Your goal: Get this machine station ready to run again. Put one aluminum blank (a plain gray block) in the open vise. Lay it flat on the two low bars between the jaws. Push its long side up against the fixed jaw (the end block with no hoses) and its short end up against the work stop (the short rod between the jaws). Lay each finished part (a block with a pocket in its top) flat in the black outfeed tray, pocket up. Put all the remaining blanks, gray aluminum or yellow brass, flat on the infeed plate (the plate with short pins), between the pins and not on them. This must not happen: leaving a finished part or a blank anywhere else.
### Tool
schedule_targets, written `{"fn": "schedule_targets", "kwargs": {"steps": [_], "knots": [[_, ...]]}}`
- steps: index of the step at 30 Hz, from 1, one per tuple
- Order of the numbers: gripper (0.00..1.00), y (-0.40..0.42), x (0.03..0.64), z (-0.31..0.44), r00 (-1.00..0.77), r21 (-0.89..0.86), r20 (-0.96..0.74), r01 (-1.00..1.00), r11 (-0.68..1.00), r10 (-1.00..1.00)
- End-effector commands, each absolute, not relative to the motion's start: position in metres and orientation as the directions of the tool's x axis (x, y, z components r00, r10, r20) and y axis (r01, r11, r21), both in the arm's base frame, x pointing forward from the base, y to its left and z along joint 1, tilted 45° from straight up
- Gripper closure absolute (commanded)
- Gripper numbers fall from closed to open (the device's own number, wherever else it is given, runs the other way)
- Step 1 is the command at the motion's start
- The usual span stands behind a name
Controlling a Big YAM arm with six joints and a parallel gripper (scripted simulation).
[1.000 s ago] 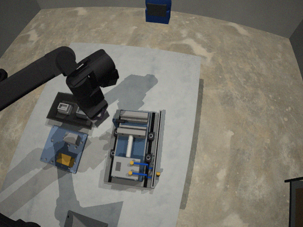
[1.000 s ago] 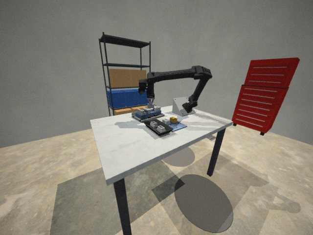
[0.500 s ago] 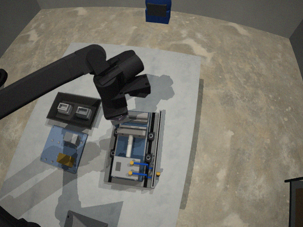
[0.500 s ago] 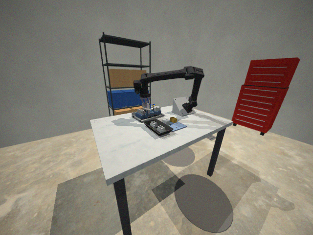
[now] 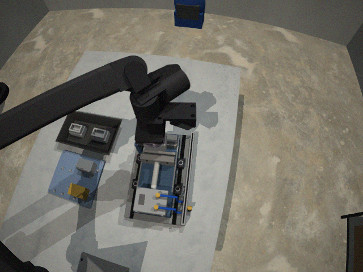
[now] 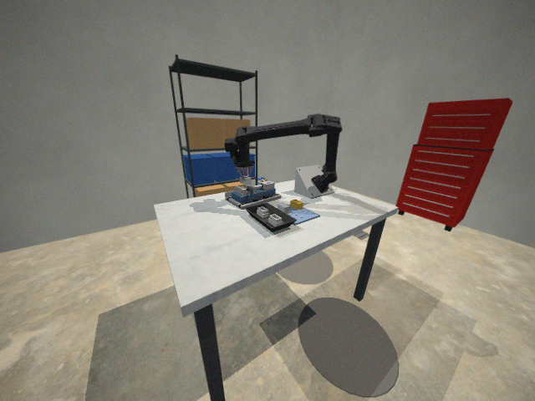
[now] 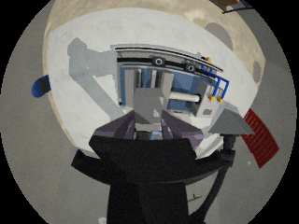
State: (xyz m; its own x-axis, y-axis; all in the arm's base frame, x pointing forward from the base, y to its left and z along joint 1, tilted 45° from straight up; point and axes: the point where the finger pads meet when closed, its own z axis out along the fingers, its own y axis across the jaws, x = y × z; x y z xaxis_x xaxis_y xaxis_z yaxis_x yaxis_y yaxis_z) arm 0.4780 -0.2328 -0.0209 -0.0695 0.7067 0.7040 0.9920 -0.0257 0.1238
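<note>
Gray block (image 7: pixel 149 105) in the gripper (image 7: pixel 148 113) (image 6: pixel 245 175), apparently above the vise (image 5: pixel 158 158) (image 6: pixel 242 197) (image 7: pixel 165 89).

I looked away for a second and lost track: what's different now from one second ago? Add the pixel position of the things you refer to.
The pincer (image 7: pixel 148 113), shut on a gray blank (image 7: pixel 149 105), has swung from beside the black outfeed tray (image 5: pixel 62 142) (image 6: pixel 276 229) to above the vise (image 5: pixel 158 158) (image 6: pixel 259 196) (image 7: pixel 165 89). Both finished parts (image 5: pixel 100 135) (image 6: pixel 275 220), the yellow brass blank (image 5: pixel 78 191) (image 6: pixel 296 204) and the infeed plate (image 5: pixel 59 182) (image 6: pixel 308 215) stayed put.
</note>
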Motion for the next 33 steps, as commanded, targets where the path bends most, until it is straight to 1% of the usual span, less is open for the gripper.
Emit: {"fn": "schedule_targets", "kwargs": {"steps": [1, 33], "knots": [[1.0, -0.264, 0.4865, -0.0177, -0.004, 0.113, 0.685, 0.988, -0.102, 0.728], [1.0, -0.2586, 0.4932, -0.0131, -0.008, 0.115, 0.681, 0.989, -0.097, 0.732]]}}
